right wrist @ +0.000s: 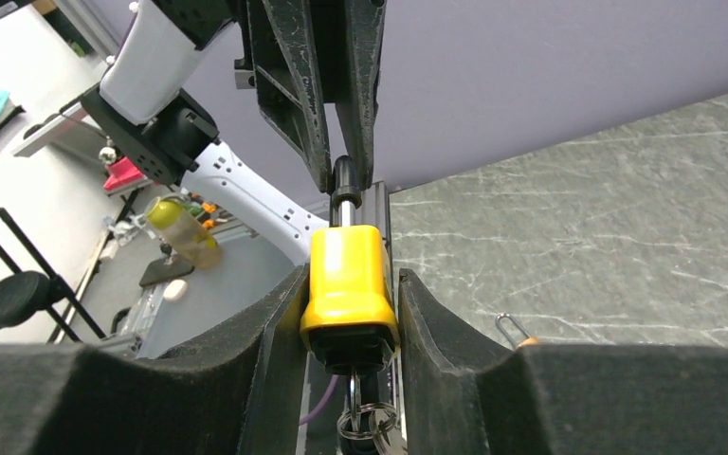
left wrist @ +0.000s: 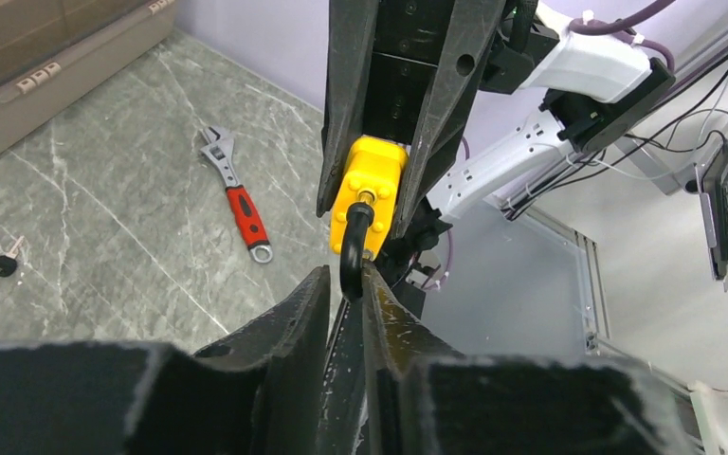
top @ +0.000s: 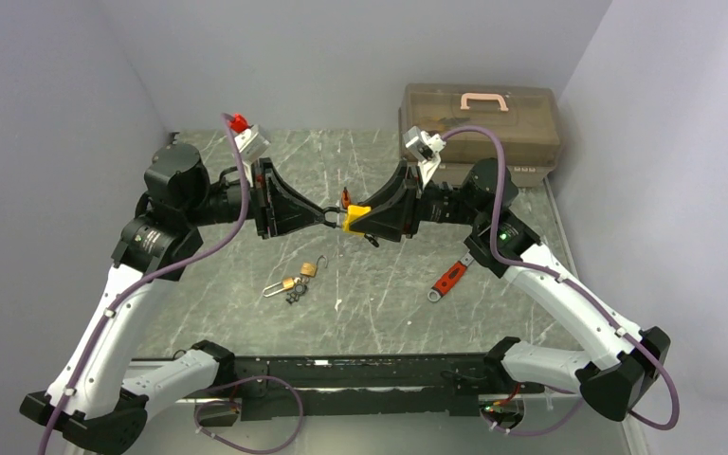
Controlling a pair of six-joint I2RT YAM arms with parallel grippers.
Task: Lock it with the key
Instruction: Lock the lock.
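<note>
Keyring (right wrist: pixel 365 417) beneath yellow padlock (right wrist: pixel 346 284) — right wrist shows it, left wrist doesn't.

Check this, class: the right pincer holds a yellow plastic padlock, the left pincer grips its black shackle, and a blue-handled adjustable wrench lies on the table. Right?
Not quite: the adjustable wrench on the table has a red handle, not blue, as the top external view shows. The right pincer does hold the yellow plastic padlock and the left pincer its black shackle.

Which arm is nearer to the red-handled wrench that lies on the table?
Right. The right arm passes just beside the wrench; the left arm is farther off, beyond the yellow padlock.
</note>
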